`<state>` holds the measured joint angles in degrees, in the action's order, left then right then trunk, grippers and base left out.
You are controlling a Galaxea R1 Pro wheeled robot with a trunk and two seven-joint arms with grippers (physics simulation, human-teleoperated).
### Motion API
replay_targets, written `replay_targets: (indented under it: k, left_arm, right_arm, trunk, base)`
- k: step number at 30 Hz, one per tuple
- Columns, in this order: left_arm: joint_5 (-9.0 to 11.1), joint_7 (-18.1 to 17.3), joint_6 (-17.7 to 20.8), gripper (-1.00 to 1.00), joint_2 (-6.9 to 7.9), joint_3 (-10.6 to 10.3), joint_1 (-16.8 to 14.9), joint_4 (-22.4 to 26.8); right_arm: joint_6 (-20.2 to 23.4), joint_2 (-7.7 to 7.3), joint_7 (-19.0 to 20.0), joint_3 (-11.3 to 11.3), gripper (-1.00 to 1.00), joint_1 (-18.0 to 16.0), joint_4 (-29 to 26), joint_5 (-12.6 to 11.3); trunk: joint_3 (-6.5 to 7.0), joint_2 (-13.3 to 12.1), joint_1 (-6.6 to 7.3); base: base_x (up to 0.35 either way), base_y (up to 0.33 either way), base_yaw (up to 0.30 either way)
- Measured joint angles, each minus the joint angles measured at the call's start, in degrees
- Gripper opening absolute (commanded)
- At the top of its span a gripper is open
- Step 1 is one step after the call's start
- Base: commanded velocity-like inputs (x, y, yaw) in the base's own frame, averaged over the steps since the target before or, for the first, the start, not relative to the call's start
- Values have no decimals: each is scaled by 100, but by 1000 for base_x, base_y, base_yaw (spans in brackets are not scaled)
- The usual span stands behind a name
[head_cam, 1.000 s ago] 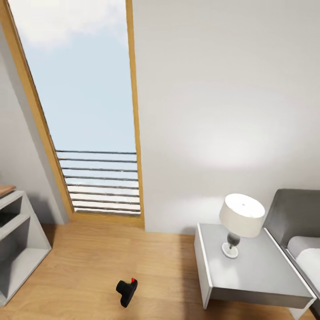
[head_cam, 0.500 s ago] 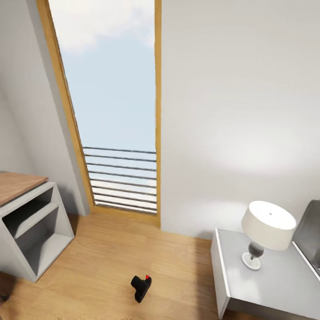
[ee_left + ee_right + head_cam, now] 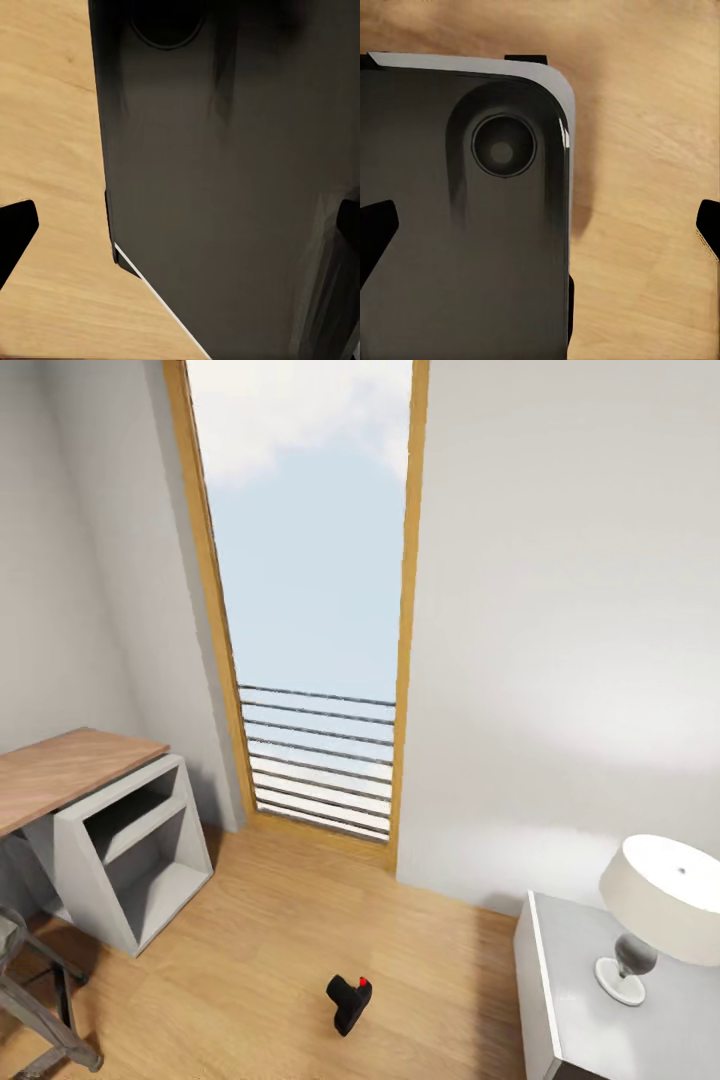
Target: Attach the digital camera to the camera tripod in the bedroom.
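Camera: the small black camera [image 3: 349, 1003] with a red button on top lies on the wood floor [image 3: 250, 960], at about 6 o'clock in the head view, near the bottom edge.
Window: a tall window [image 3: 312, 590] with a wooden frame fills the 12 o'clock stretch, showing sky and cloud, with a row of horizontal bars [image 3: 318, 760] across its lower part.
Walls: white wall [image 3: 570, 610] runs from 1 to 4 o'clock; another white wall stands at 9 to 11 o'clock.
Bench: a wood-topped bench [image 3: 60, 770] sits at 9 o'clock, with a grey open shelf unit [image 3: 135, 850] under its far end.
Chair: part of a grey metal frame [image 3: 40, 1010], seemingly a chair or stool, shows at 8 o'clock.
Nightstand: a white nightstand [image 3: 575, 1010] sits at 4 to 5 o'clock, well apart from the camera.
Lamp: a lamp [image 3: 655, 905] with a cream drum shade stands on the nightstand.
Left pincer: its dark fingertips [image 3: 15, 232] sit at opposite edges of the left wrist view, wide apart, nothing between them; beyond lie a dark robot panel [image 3: 225, 187] and floor.
Right pincer: its fingertips [image 3: 375, 232] likewise stand wide apart and hold nothing, over a dark rounded robot panel [image 3: 472, 225] and wood floor.
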<state>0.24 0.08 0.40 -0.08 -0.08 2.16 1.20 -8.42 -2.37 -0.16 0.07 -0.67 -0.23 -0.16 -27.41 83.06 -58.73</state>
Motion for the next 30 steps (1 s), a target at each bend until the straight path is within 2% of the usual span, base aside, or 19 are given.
replay_targets:
  k: [11, 30]
  left_arm:
    - [0, 0, 0, 100, 0, 0, 0, 0]
    - [0, -3, -3, 100, 4, 0, 0, 0]
  right_arm:
    - [0, 0, 0, 0, 100, 0, 0, 1]
    - [-3, 0, 0, 0, 100, 0, 0, 2]
  trunk:
    - [0, 0, 2]
    - [0, 0, 2]
  base:
    - [39, -8, 285]
    - [250, -163, 285]
